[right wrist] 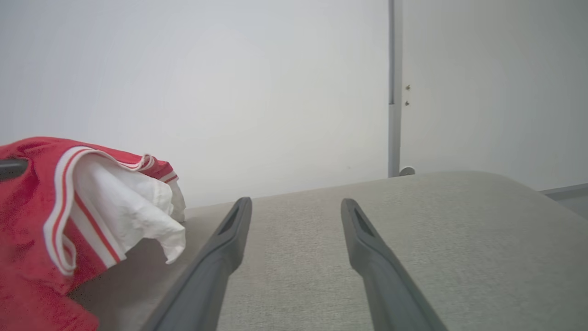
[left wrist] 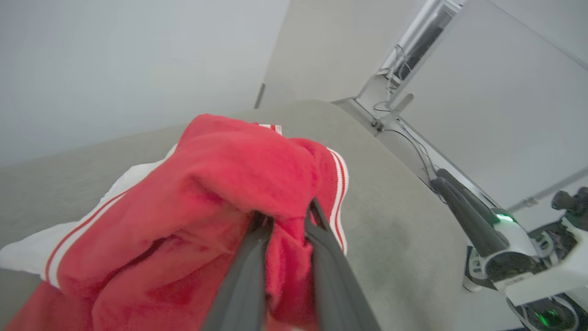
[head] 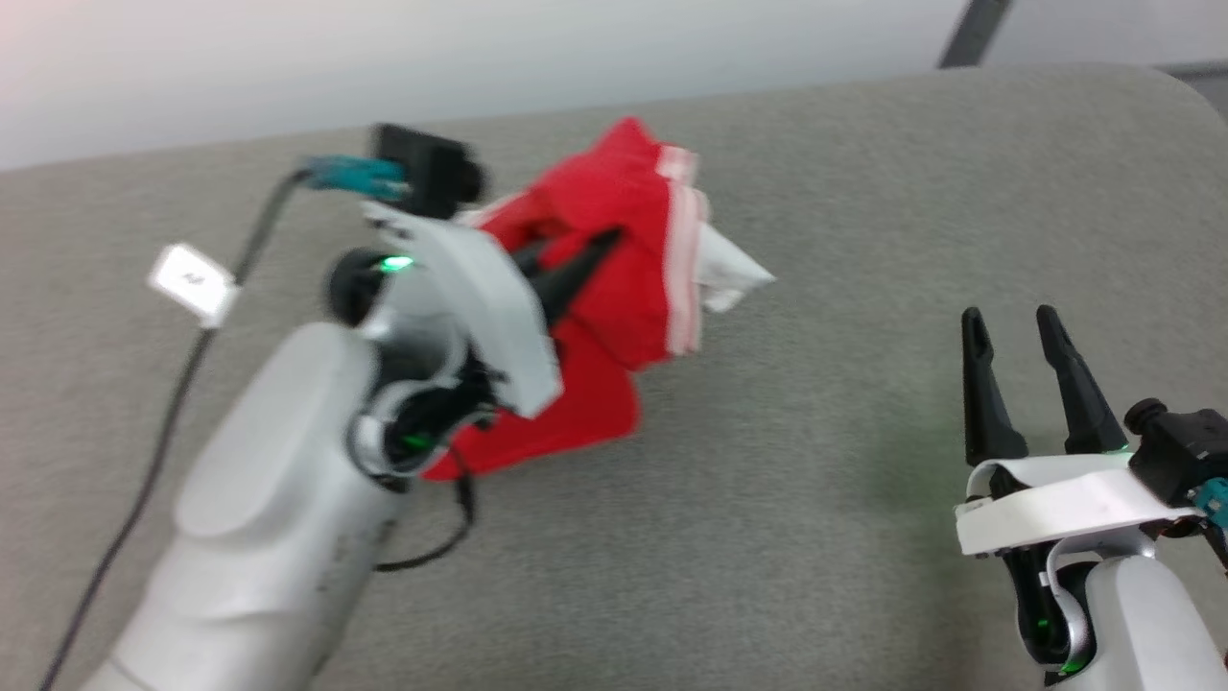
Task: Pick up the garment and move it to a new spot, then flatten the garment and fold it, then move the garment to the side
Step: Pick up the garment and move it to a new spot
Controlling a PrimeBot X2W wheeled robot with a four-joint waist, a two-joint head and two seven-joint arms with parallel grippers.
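one red garment [head: 624, 202], pinched in left jaws — right jaws wide

Grey cloth-covered table [head: 825, 499], rounded at its far corner, with the bunched garment [head: 624, 288] partly resting on it.

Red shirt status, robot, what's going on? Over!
Left tool shut on red shirt, bunched up. Right tool open, empty, off to the side. Black cable hangs beside left arm. Over.
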